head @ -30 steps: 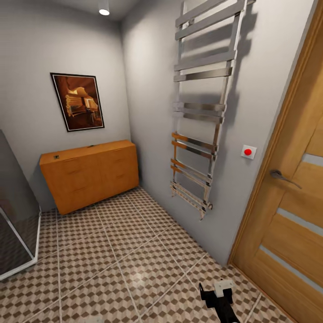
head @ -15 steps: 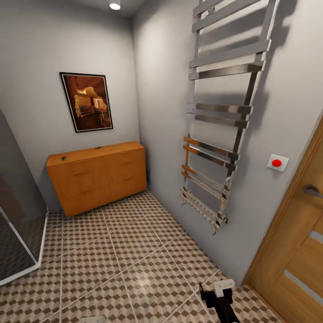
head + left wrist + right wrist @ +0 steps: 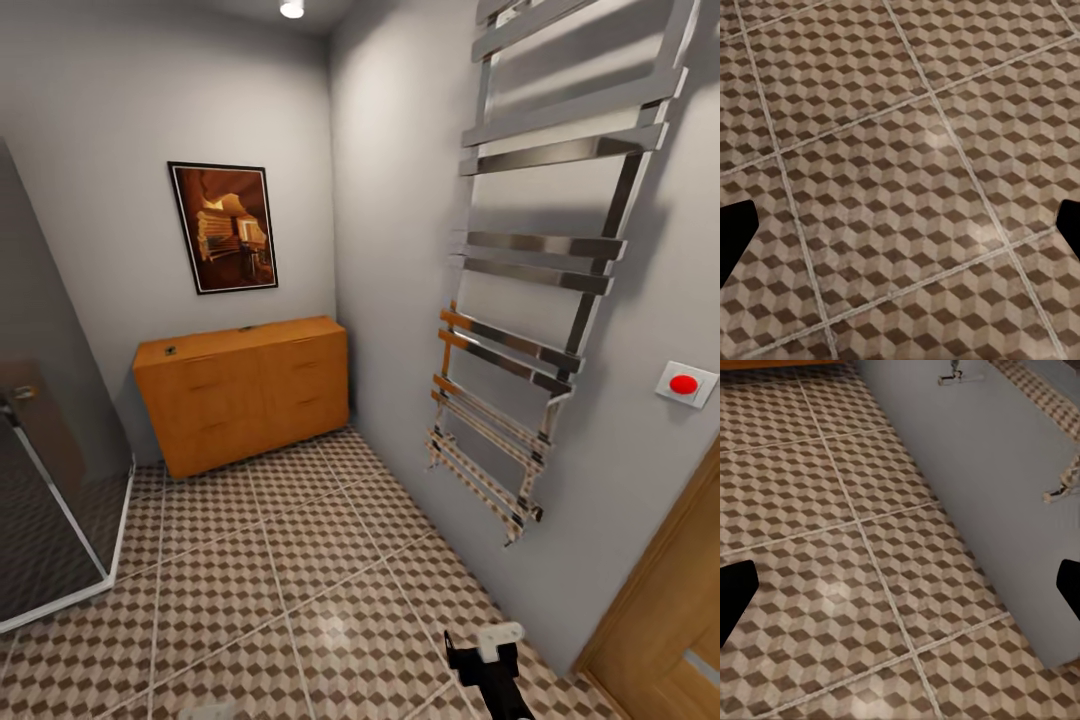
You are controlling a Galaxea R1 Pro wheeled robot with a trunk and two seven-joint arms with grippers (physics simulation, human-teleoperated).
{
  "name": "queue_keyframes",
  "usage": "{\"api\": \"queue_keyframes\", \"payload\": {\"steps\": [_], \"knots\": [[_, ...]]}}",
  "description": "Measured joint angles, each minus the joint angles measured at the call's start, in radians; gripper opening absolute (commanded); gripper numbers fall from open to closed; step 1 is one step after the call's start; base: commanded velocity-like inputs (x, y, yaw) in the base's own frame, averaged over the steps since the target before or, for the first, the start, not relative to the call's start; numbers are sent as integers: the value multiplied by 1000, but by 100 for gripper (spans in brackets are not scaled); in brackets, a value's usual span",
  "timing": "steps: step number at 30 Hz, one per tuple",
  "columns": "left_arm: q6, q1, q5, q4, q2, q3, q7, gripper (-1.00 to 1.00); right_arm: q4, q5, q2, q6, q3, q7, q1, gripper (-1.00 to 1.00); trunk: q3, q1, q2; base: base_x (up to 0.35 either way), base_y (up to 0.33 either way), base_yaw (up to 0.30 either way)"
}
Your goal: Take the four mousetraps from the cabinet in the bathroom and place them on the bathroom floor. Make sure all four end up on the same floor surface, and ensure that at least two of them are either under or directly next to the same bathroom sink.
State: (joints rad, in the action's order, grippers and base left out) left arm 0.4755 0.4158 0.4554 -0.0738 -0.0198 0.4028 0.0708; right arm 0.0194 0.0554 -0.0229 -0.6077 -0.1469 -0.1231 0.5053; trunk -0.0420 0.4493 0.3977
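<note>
the cabinet (image 3: 245, 390) stands well beyond the right gripper (image 3: 487, 668).

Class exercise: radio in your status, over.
Both grippers open, empty, over cube-patterned tiled floor. Orange-brown wooden cabinet ahead against far wall, drawers shut. No obstacle on the tiles between.

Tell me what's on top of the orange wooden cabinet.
On the cabinet top, two small dark items show, one near its left end, one at the back edge; too small to identify. The drawers are shut, so their contents are hidden.
</note>
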Motion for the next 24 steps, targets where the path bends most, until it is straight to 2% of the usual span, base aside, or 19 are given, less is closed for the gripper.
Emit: {"api": "queue_keyframes", "payload": {"steps": [24], "knots": [[-2,0,0,0,0,0,1,100,0,0,0,0,0,0,0,100,0,0,0,8,-2,196]]}}
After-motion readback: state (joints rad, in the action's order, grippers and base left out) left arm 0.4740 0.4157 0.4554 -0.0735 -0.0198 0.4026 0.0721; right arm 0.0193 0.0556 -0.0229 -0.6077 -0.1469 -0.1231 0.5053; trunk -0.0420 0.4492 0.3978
